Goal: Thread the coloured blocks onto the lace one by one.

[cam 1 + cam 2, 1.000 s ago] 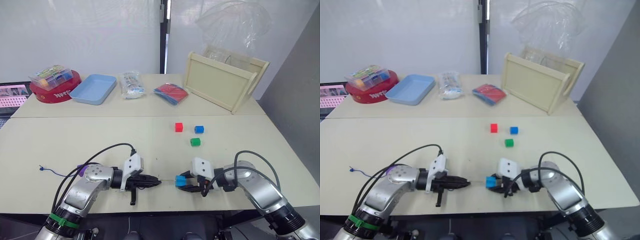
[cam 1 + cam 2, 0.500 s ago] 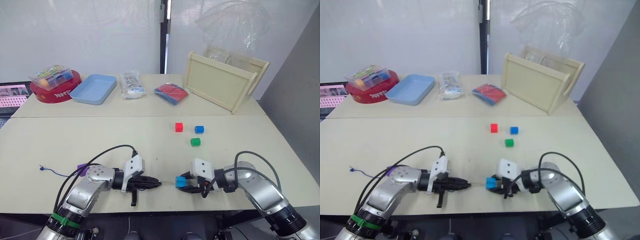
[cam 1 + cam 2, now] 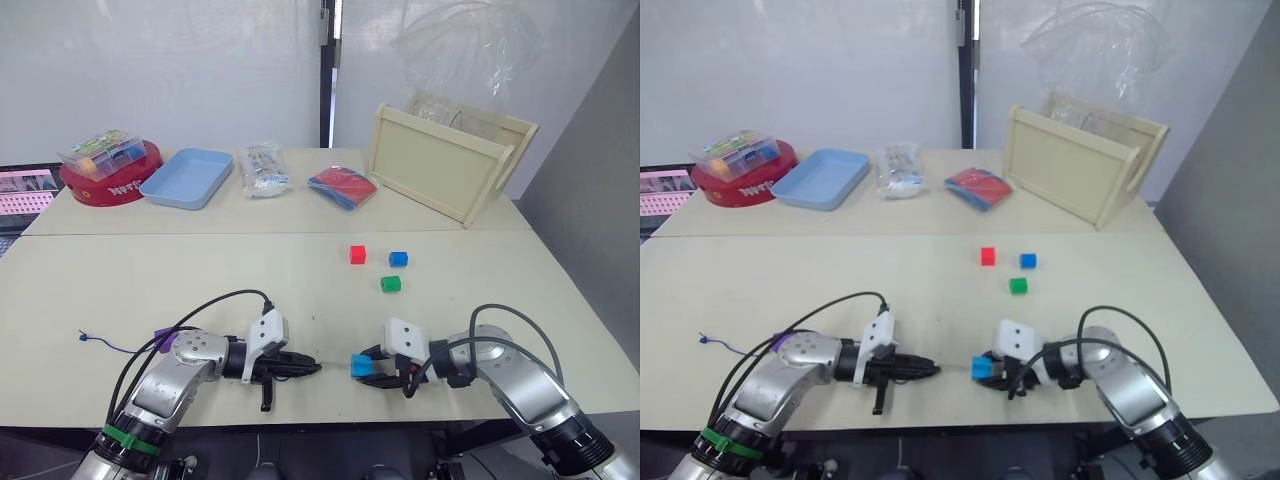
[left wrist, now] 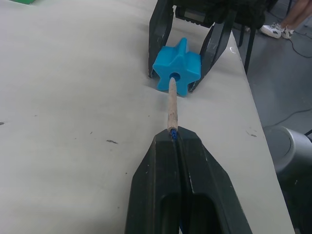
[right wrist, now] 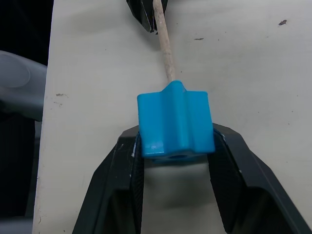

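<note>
2 hands meet near the front edge of the table (image 3: pixel 200 270). The left hand (image 4: pixel 174 138) is clenched on the lace (image 3: pixel 125 349) just behind its stiff pale tip (image 4: pixel 172 107), and the tip's end sits in the hole of the cyan block (image 4: pixel 176 73). The right hand (image 5: pixel 176 146) grasps that cyan block from both sides, with the block resting low, at or just above the table.

From the right wrist view the tip enters the far face of the block, and the near hole shows no tip coming through, so I judge the block is only just started on the lace.

The risks from here, as I judge them:
- The tip looks slightly angled to the hole; pushed that way it could jam inside or bend, since the left hand holds it well back from the end.
- If the right hand loosens before the tip is through, the block could roll off the nearby table edge.
- If the left hand lets go early to regrip, the tip could slide back out.

Behind the left arm the lace trails away across the table to its knot (image 3: pixel 82 336), with the purple block (image 3: pixel 162 337) already on it. The red block (image 3: pixel 357 254), blue block (image 3: pixel 398 259) and green block (image 3: pixel 390 284) wait farther back, well apart from both hands.
</note>
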`<state>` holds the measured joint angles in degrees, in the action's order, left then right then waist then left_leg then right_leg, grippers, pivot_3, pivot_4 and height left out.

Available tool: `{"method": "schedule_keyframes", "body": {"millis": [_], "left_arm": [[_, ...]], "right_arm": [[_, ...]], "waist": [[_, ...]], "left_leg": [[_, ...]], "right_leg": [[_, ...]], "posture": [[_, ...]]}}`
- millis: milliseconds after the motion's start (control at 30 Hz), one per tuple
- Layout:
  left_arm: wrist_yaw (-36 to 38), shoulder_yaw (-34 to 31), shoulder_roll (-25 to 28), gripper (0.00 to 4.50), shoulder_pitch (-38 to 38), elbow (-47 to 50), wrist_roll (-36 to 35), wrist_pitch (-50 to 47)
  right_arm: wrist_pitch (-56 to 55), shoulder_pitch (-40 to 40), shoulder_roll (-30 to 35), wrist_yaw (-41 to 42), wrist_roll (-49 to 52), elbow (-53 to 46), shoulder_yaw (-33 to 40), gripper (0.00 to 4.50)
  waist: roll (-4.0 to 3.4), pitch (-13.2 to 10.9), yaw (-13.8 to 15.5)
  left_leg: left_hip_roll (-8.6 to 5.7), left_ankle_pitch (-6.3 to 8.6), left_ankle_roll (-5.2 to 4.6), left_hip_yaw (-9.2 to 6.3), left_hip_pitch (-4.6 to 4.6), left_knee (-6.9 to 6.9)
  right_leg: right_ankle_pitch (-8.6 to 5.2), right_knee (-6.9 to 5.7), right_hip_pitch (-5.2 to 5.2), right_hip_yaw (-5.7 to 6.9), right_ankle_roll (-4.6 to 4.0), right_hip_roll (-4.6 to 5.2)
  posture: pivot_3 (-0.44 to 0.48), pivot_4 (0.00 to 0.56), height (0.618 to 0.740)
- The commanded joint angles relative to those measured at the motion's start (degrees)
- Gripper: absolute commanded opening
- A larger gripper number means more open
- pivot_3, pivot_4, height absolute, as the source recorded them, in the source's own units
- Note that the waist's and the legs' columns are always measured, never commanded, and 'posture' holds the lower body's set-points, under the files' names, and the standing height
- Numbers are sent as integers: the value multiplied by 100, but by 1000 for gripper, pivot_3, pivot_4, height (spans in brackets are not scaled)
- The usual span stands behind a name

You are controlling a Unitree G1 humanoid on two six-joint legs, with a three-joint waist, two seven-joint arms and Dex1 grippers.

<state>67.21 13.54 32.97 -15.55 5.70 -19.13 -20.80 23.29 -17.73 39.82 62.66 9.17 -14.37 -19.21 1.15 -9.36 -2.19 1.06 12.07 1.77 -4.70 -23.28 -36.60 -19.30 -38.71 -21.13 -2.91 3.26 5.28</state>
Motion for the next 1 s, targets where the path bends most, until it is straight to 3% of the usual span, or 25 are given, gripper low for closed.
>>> {"method": "schedule_keyframes", "body": {"millis": [33,633,1000], "left_arm": [[75,24,-45,0,-59,23,-30,133],[134,274,-310,0,-306,-239,61,261],[391,885,-1070,0,-1149,-1000,504,524]], "right_arm": [[68,27,-22,-26,-27,-115,-60,1335],[299,-104,-125,-126,-13,-207,-98,1335],[362,-166,-255,-203,-141,-140,-225,1335]], "waist": [[0,0,-3],[0,0,-11],[1,1,3]], "left_leg": [[0,0,0,0,0,0],[0,0,0,0,0,-1],[-1,0,0,0,4,-15]], "right_leg": [[0,0,0,0,0,0],[0,-1,0,0,0,0],[0,-3,10,1,1,-2]], "posture": [[0,150,740],[0,150,740],[0,150,740]]}}
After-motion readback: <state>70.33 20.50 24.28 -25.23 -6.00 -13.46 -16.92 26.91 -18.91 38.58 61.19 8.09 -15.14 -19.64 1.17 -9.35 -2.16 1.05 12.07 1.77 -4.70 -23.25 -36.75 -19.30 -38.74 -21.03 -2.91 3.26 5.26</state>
